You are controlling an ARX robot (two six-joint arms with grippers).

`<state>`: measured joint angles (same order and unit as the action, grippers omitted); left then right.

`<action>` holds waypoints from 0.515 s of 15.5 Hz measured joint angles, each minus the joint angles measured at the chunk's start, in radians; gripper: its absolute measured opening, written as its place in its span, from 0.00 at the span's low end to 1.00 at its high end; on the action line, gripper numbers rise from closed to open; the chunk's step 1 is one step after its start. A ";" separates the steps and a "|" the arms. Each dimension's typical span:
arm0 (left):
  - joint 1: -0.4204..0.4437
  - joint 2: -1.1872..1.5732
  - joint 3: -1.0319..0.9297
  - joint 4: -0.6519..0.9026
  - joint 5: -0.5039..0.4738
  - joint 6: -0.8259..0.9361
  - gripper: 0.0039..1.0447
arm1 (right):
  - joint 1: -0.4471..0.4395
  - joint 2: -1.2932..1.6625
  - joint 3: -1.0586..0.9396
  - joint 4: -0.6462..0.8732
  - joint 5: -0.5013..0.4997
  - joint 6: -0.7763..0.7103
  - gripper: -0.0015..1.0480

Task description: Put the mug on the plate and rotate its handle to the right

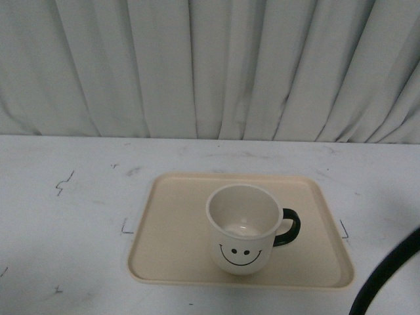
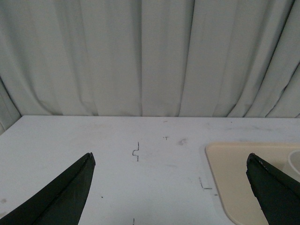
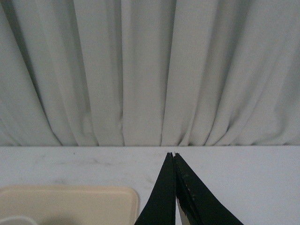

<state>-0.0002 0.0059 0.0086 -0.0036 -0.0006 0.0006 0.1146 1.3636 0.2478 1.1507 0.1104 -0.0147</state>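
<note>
White worktop [image 1: 79, 216] carries plate [image 1: 170, 256]; mug [image 1: 241, 226] upright near its middle, handle [image 1: 289, 228] rightward. Left gripper [image 2: 171, 187] gapes, right gripper [image 3: 173, 187] pinched empty: task looks complete, so keep both clear.

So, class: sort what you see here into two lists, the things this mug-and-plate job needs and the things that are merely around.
Belongs to the job:
mug, upright on the plate
plate
handle, pointing right
left gripper, open
right gripper, shut, holding nothing

Just around:
table
curtain
black cable
</note>
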 joint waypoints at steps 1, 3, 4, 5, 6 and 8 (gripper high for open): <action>0.000 0.000 0.000 0.000 0.000 0.000 0.94 | -0.007 -0.019 -0.030 -0.023 -0.010 0.000 0.02; 0.000 0.000 0.000 0.000 0.000 0.000 0.94 | -0.049 -0.213 -0.131 -0.117 -0.043 0.000 0.02; 0.000 0.000 0.000 0.000 0.000 0.000 0.94 | -0.100 -0.266 -0.151 -0.159 -0.104 0.000 0.02; 0.000 0.000 0.000 0.000 0.000 0.000 0.94 | -0.120 -0.320 -0.175 -0.201 -0.102 0.001 0.02; 0.000 0.000 0.000 0.000 0.000 0.000 0.94 | -0.120 -0.373 -0.190 -0.239 -0.105 0.001 0.02; 0.000 0.000 0.000 0.000 0.000 0.000 0.94 | -0.120 -0.488 -0.208 -0.324 -0.107 0.001 0.02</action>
<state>-0.0002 0.0059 0.0086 -0.0036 -0.0006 0.0006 -0.0055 0.8753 0.0395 0.8268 0.0036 -0.0139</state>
